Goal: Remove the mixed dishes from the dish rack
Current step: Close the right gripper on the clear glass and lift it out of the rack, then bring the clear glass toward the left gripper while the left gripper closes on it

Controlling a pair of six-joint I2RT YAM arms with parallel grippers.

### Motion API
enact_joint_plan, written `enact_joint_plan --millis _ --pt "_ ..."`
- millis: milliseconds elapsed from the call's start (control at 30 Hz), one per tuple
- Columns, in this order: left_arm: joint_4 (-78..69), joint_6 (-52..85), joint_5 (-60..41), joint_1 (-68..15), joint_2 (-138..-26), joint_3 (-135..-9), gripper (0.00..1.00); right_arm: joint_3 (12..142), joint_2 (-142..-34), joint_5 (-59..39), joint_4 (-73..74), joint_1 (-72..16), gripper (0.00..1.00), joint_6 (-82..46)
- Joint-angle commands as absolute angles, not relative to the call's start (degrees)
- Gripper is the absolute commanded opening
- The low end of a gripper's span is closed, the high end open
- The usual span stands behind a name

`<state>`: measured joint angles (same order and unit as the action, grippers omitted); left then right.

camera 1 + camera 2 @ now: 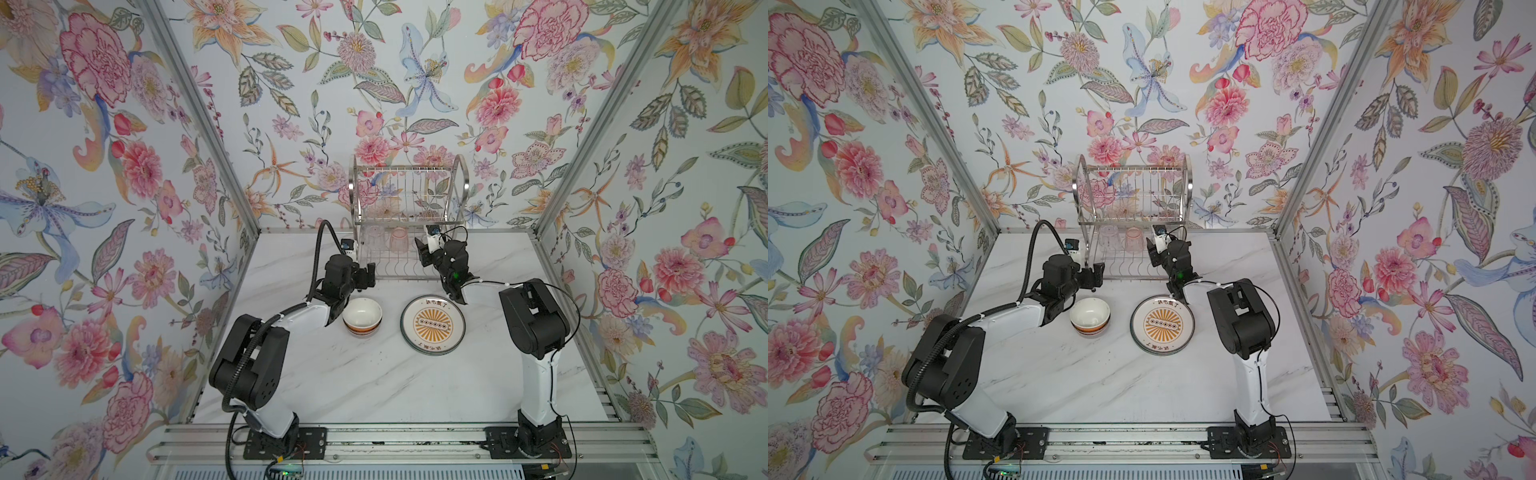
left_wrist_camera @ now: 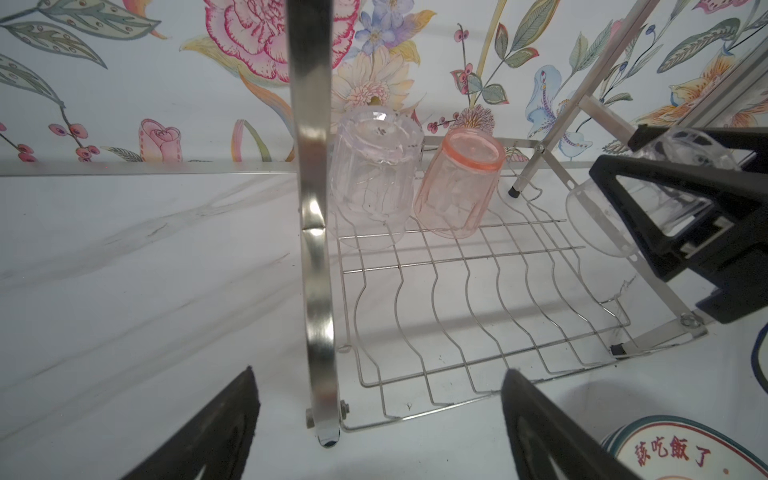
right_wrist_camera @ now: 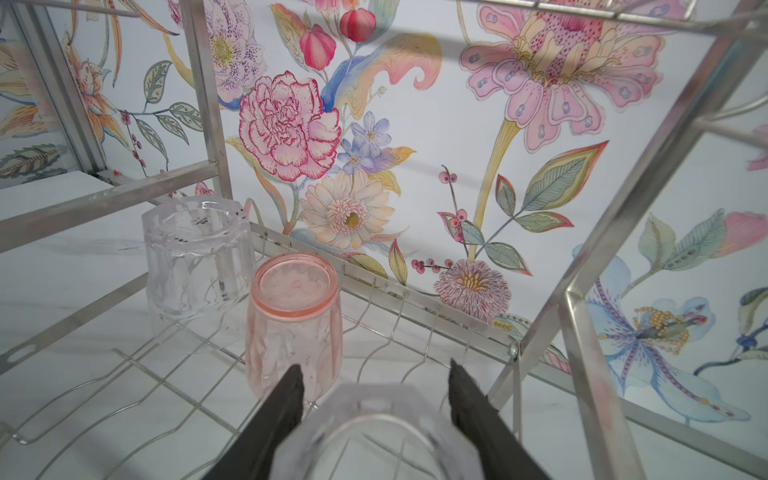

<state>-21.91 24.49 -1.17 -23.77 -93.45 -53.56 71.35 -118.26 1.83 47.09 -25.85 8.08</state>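
Observation:
The steel dish rack (image 1: pixel 409 195) (image 1: pixel 1133 187) stands at the back of the table. On its lower shelf a clear glass (image 2: pixel 374 174) (image 3: pixel 195 257) and a pink glass (image 2: pixel 459 183) (image 3: pixel 295 316) stand upside down. My right gripper (image 3: pixel 374 370) (image 1: pixel 423 249) reaches in from the rack's right side and is shut on a second clear glass (image 3: pixel 374 428) (image 2: pixel 615 216), which is tilted. My left gripper (image 2: pixel 379 370) (image 1: pixel 368 276) is open and empty at the rack's front left leg. Nearer me on the table sit an orange-banded bowl (image 1: pixel 362 316) (image 1: pixel 1090 315) and the orange sunburst plate (image 1: pixel 432 325) (image 1: pixel 1162 324).
The rack's curved steel side frame (image 2: pixel 316 249) rises just ahead of my left fingers. The upper shelf (image 1: pixel 405 183) holds nothing that I can make out. Floral walls close in the marble table (image 1: pixel 374 386) at the back and on both sides.

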Motion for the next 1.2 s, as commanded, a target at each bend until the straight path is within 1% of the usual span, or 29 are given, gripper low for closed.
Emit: enact_joint_plan --millis 0,267,433,600,733,900,967,1067,1167 --pt "-20.2 23.6 -0.6 -24.6 -88.0 -53.3 0.99 68.2 -113.6 1.0 50.6 -26.8 0.00 4.6" --pt "-19.7 22.2 2.8 -24.7 -76.0 -46.3 0.99 58.6 -104.7 2.3 51.2 -29.2 0.00 -1.0" --pt "-19.2 19.4 1.3 -24.7 -71.8 -44.3 0.99 53.4 -99.3 1.4 50.8 -30.3 0.00 -4.4" --pt "-21.3 15.4 -0.6 -24.7 -68.6 -41.8 0.99 47.4 -92.6 -0.6 49.5 -30.4 0.00 -10.7" --pt "-23.0 13.6 -3.8 -24.6 -66.9 -40.7 0.99 44.5 -87.5 -4.0 44.7 -30.0 0.00 -17.0" --pt "-23.8 10.4 -11.4 -24.6 -66.3 -40.8 0.99 43.4 -82.9 -12.0 35.9 -27.5 0.00 -28.5" --pt "-25.6 8.7 -14.7 -25.1 -65.9 -40.0 0.99 42.5 -81.9 -16.5 35.2 -25.8 0.00 -34.6" --pt "-27.6 6.2 -17.0 -26.3 -65.5 -39.0 0.99 41.5 -80.8 -23.1 34.1 -22.7 0.00 -42.7" --pt "-29.2 4.1 -19.1 -28.1 -66.2 -38.9 0.98 40.4 -79.5 -26.6 33.7 -20.8 0.00 -48.7"
